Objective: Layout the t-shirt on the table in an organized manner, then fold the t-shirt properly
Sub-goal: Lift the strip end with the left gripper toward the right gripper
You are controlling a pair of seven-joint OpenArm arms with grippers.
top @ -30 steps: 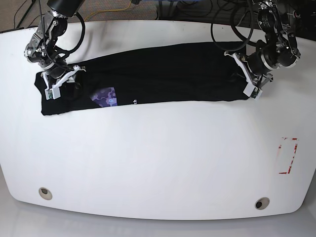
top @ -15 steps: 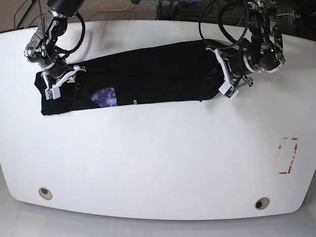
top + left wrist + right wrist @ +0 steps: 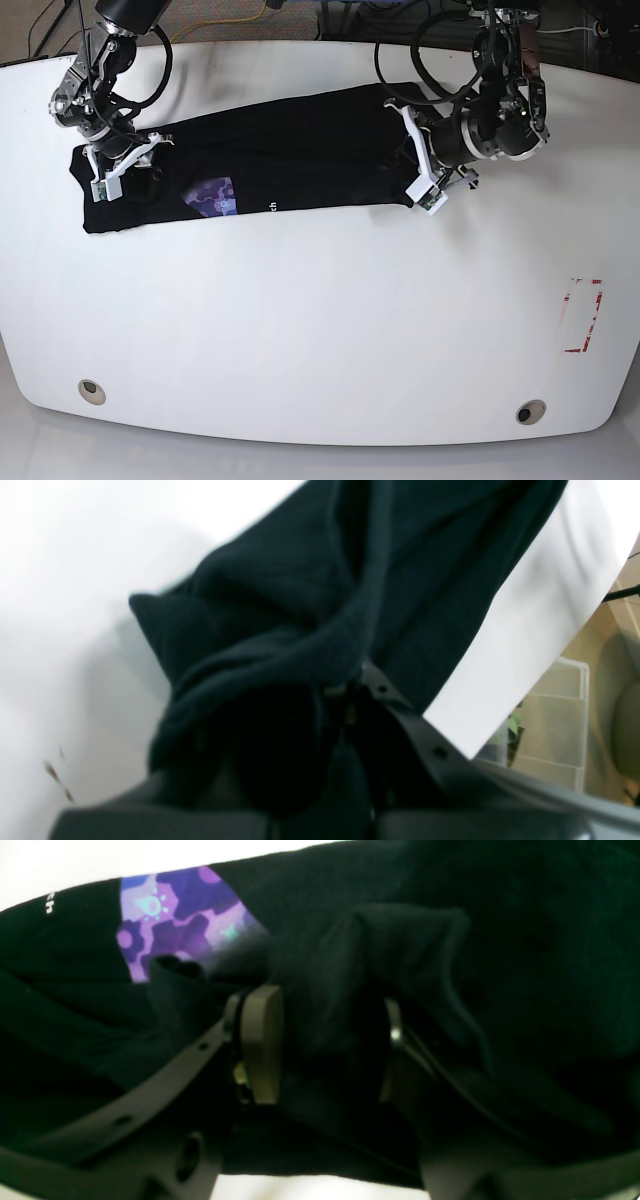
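While the table (image 3: 320, 330) carries the t-shirt (image 3: 290, 150) as a long black band along its far side, both arms hold opposite ends of that band. Most of the cloth lies flat on the surface; the end at the left gripper (image 3: 420, 160) is gathered and raised, and the cloth at the right gripper is gathered too.

Risk 1, whole garment: a sideways fold depends on the far end staying put. The right gripper (image 3: 325, 1045) has its jaws partly apart, clamped on a thick bunch of cloth near the purple print (image 3: 212, 196). Should that hold slip, the band would likely drag across the glossy top instead of doubling over.

Risk 2, folded edge: the left gripper is closed tight on a rolled hem, seen in the left wrist view. A rolled pinch may release a twisted edge, leaving the fold skewed.

Risk 3, layers: either pinch may contain only some layers. Lower layers could trail behind and wrinkle beneath the fold.
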